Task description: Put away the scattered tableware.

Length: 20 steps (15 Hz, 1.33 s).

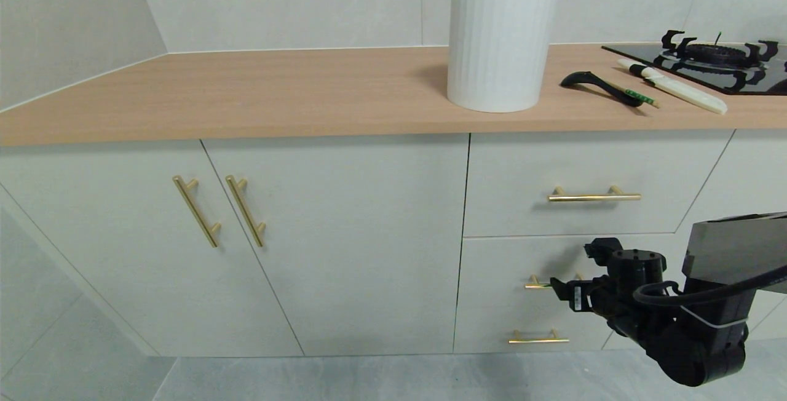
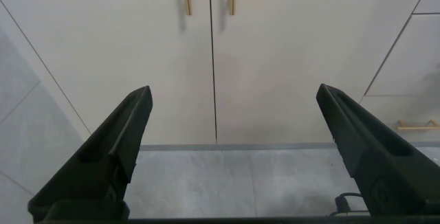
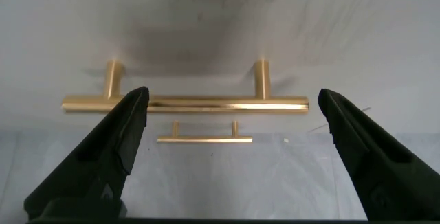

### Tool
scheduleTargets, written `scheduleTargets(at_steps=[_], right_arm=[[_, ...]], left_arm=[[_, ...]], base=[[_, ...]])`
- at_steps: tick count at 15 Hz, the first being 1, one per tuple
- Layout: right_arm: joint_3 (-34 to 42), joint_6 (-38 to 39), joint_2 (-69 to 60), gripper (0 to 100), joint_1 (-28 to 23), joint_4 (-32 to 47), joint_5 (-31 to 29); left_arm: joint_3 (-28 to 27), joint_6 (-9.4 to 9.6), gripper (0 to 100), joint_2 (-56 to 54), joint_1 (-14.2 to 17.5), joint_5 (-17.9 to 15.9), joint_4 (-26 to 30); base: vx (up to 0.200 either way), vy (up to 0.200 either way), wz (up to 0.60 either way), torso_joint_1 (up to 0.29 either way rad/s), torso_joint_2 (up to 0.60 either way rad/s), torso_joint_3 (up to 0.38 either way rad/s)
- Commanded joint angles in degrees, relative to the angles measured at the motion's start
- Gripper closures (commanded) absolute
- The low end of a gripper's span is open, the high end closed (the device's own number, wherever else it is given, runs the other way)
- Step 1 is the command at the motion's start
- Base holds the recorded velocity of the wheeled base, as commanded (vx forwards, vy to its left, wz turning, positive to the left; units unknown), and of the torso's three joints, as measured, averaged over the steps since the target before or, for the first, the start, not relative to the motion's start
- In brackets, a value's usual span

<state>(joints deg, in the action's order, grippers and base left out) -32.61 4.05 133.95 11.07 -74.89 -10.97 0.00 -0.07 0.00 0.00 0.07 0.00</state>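
Head view: a black spoon and a white knife lie on the counter at 2 o'clock, near a tall white jar. The right gripper is at 4 o'clock, by a gold drawer handle.

Left wrist view: the left gripper has its fingers wide apart. It faces the cupboard doors.

Right wrist view: the right gripper's fingers are wide apart, and the gold handle is just in front.

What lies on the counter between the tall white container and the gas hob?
In the head view: a black spoon and a white knife, lying side by side.
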Motion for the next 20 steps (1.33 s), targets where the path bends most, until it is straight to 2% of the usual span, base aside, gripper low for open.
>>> scheduleTargets(at_steps=[1,7,18,20], right_arm=[[-0.6,0.0,1.6,0,0.0,-1.1,-0.5],[-2.1,-0.2,5.1,0,0.0,-3.3,-1.8],[0.3,-0.6,4.3,0,0.0,-1.7,-1.6],[1.5,-0.7,1.2,0,0.0,1.3,-1.3]], left_arm=[[0.0,-0.01,0,0.0,0.0,0.0,0.0],[0.0,-0.01,0,0.0,0.0,0.0,0.0],[0.0,-0.01,0,0.0,0.0,0.0,0.0],[0.0,-0.01,0,0.0,0.0,0.0,0.0]], base=[[0.0,0.0,0.0,0.0,0.0,0.0],[0.0,0.0,0.0,0.0,0.0,0.0],[0.0,0.0,0.0,0.0,0.0,0.0],[0.0,0.0,0.0,0.0,0.0,0.0]])
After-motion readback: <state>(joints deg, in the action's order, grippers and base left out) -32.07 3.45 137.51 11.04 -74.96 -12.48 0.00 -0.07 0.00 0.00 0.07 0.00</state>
